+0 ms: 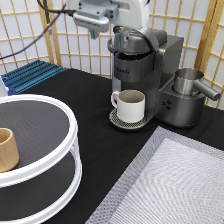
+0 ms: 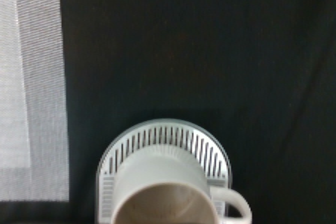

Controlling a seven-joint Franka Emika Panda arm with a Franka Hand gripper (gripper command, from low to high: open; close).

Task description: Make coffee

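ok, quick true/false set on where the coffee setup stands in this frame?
1. The white mug sits on the coffee machine's drip tray. True.
2. The end effector hovers over the tiered stand. False: it is at the exterior view's top, beside the machine's head.
3. The wooden cup is on the stand's upper tier. True.
4. The metal pitcher lies on the grey mat. False: it stands upright on the machine's base.
5. The mug is tipped over. False: upright.
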